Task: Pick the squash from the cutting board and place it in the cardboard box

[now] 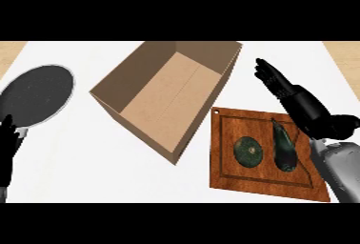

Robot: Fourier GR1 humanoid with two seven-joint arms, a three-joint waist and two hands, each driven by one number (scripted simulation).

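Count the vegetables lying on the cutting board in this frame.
2. A round dark green squash lies at the middle of the cutting board, and a long dark vegetable lies just right of it, near the right robot hand. None seems hidden.

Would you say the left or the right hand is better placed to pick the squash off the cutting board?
Right. The right hand is open just above the cutting board holding the squash; the left hand rests at the left edge.

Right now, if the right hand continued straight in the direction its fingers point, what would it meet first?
Probably nothing. The right hand is open, fingers pointing up-left past the cardboard box's far right corner, over bare counter. It may graze that corner; depth is unclear. The squash lies behind it.
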